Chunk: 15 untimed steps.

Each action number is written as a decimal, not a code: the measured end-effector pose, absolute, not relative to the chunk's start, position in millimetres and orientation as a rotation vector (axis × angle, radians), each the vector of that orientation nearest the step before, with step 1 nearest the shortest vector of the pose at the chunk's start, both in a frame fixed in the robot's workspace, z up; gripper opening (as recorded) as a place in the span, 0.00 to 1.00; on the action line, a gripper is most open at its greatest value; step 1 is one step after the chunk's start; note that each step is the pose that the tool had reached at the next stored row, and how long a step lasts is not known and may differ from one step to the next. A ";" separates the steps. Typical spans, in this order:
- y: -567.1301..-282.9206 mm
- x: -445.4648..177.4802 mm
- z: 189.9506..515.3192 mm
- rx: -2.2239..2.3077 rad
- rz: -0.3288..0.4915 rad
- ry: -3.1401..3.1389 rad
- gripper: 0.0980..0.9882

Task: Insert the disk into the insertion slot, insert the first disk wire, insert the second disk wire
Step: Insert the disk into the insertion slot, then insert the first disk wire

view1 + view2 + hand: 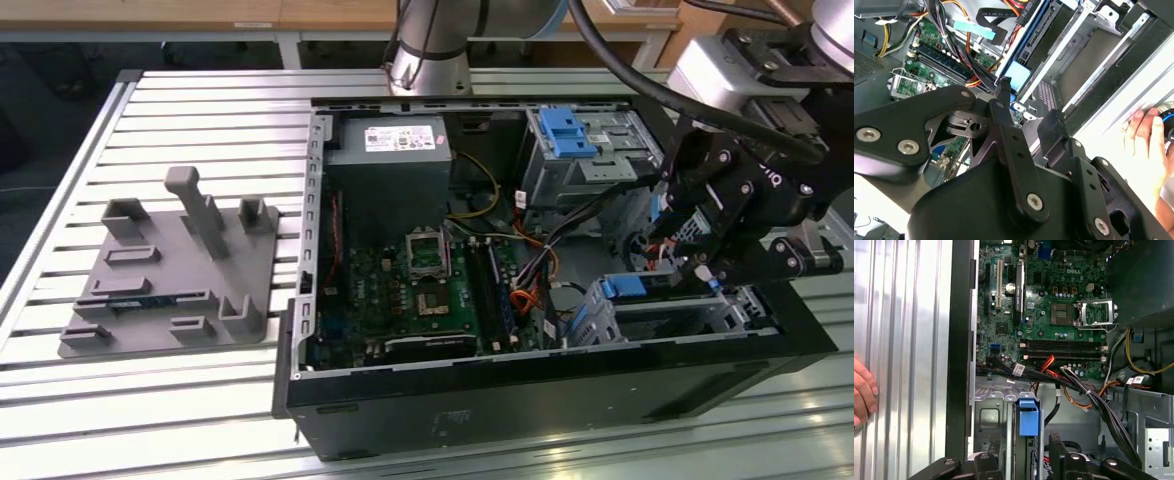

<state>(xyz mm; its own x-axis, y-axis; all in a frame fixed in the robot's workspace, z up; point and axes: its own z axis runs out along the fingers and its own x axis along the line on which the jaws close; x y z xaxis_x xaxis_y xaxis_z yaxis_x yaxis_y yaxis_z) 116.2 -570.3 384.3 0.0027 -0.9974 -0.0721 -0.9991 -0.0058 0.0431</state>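
The disk (1028, 416) sits seated in the insertion slot (985, 400), straight ahead of my claw (1022, 447) and in line with the gap between my fingers. I see it edge-on: its bright blue carrier end faces me, the silver body mostly hidden. The slot's low silver sheet-metal walls flank it on either side.

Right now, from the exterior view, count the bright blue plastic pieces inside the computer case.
2. One is the latch on the taller grey cage. The other is the carrier end of the disk, at the low insertion slot, nearer the camera. Others may be hidden.
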 end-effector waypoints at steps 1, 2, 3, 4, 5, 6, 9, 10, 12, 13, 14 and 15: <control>-570.3 116.2 384.3 -2.210 0.127 2.200 0.45; -570.2 116.2 384.3 -2.210 0.127 2.200 0.45; -570.2 116.2 384.3 -2.210 0.127 2.200 0.45; -570.3 116.2 384.3 -2.211 0.127 2.199 0.45; -570.3 116.2 384.3 -2.212 0.127 2.199 0.45; -570.3 116.2 384.3 -2.212 0.127 2.199 0.45; -570.3 116.2 384.3 -2.212 0.127 2.198 0.45; -570.3 116.2 384.3 -2.212 0.127 2.198 0.45; -570.3 116.2 384.3 -2.212 0.127 2.198 0.45; -570.3 116.2 384.3 -2.213 0.127 2.198 0.45; -570.2 116.2 384.2 -2.213 0.127 2.198 0.45; -570.1 116.2 384.1 -2.213 0.128 2.198 0.45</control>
